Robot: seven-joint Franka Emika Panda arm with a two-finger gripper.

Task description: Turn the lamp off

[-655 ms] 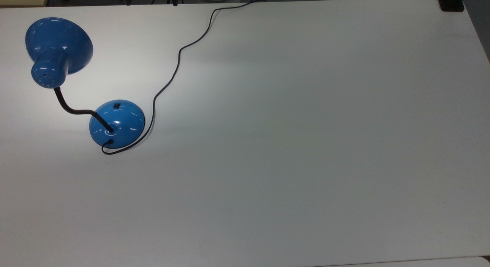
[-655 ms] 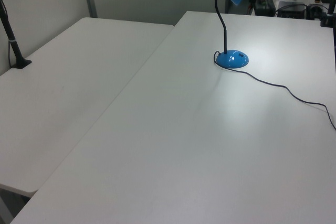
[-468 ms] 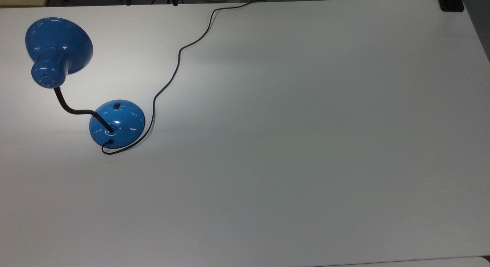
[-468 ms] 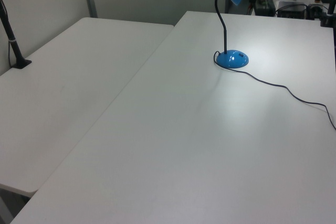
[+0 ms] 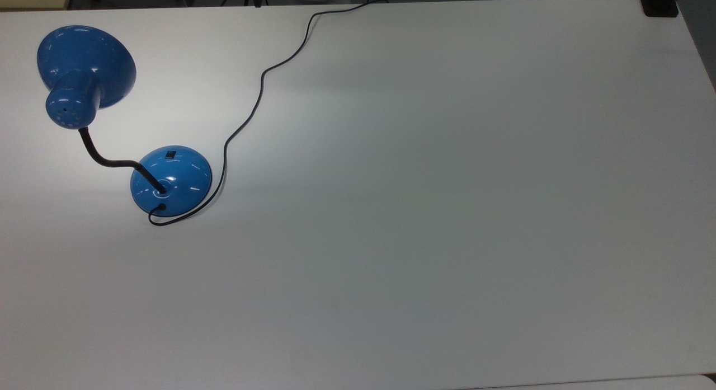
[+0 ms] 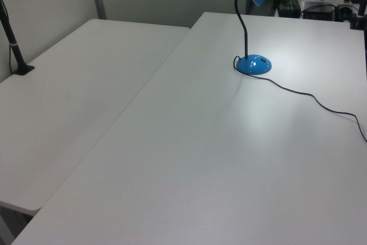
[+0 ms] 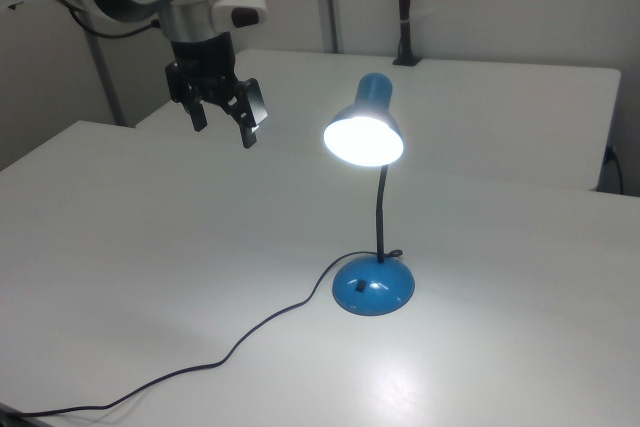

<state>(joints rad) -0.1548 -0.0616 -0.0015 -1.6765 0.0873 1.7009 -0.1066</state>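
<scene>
The lamp is lit: in the right view its blue shade [image 7: 364, 132] glows white and casts a bright patch on the table. Its black gooseneck rises from a round blue base [image 7: 373, 287] with a small black switch [image 7: 358, 289]. From above, the base [image 5: 179, 183] sits at the top view's left with the switch [image 5: 170, 154] on its far side and the shade [image 5: 86, 60] beyond. The left view has the lamp [image 6: 253, 64] at the far end. My gripper [image 7: 222, 132] hangs open and empty in the air, high up, well to the right view's left of the shade.
The black cord [image 5: 246, 118] snakes from the base across the white table [image 5: 447, 211] and over its far edge. A second white table [image 6: 69, 96] adjoins at the left view's left, with a black clamped post [image 6: 14, 50]. Another black clamp [image 5: 660, 6] sits at the top view's right corner.
</scene>
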